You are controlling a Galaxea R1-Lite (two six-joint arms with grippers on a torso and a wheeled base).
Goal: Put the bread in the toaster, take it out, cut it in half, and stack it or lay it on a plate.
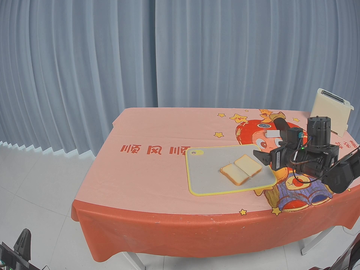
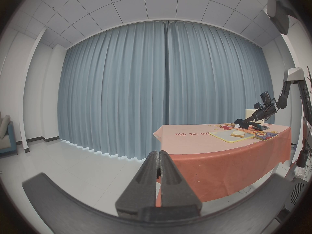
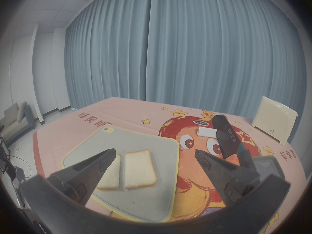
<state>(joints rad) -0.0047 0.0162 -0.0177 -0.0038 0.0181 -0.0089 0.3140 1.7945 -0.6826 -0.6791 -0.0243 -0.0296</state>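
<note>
Since the bread (image 1: 241, 169) lies as two halves on the cutting board (image 1: 210, 169), cut edges facing and close side by side, the toasting and the cutting look finished. The halves sit toward the board's right side, flat, neither stacked nor lifted. What remains, as I judge it, is the last step: carrying the halves off the board and stacking or laying them on a plate.

The right gripper (image 3: 154, 152) hovers low at the board's right edge, its pincer spread wide with nothing in it and aimed at the halves, so a pick-up seems the step in hand. Beyond the board's right edge, on the table (image 1: 150, 177), lies a dark knife-like tool (image 3: 227, 135). The toaster (image 1: 332, 111) stands farther off on that same side, toward the far corner. The left gripper (image 2: 159, 156) hangs well away from the board, off the table, pincer pressed together and holding nothing.
</note>
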